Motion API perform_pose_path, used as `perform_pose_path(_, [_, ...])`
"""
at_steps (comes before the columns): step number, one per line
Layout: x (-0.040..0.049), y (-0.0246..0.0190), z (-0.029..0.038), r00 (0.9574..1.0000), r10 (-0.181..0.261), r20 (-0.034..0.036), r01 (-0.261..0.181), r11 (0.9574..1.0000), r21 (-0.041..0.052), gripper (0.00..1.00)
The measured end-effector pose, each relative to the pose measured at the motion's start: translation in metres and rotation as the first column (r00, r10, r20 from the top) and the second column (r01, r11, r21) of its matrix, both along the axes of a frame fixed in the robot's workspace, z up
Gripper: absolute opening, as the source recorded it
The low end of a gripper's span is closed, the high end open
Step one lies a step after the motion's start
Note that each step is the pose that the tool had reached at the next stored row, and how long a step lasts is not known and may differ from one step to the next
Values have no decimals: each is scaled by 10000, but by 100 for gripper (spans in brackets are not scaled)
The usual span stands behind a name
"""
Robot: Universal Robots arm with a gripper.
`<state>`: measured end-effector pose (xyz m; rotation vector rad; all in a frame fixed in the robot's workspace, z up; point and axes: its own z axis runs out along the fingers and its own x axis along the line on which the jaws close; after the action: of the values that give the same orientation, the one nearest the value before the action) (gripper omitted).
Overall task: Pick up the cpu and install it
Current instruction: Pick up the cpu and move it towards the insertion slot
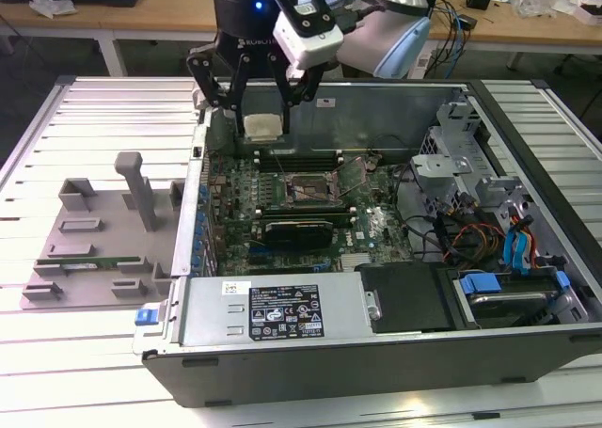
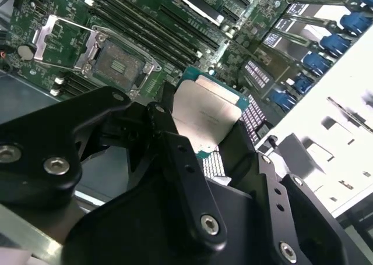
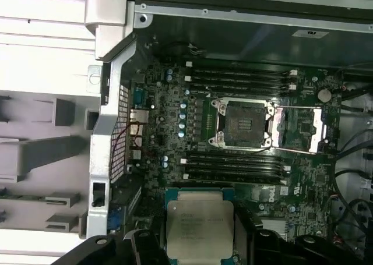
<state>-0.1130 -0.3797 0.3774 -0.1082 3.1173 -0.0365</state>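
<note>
The cpu is a flat square chip with a silver-grey top. It hangs in the air over the back left corner of the open computer case. My gripper is shut on it, one black finger on each side. In both wrist views the cpu sits between the black fingers, above the green motherboard. The open cpu socket lies bare on the board, a short way off from the chip, with its metal latch frame flipped open beside it.
A grey plastic tray with posts lies on the slatted table at the exterior view's left. Inside the case are the power supply at the front, drive bays and loose cables at the right, and memory slots around the socket.
</note>
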Motion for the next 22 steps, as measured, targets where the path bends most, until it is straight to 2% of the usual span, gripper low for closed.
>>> perform_pose_path(11, [112, 9, -81, 10000, 0, -1, 0, 10000, -1, 55])
perform_pose_path(22, [320, 39, -179, 10000, 0, -3, 0, 10000, -32, 55])
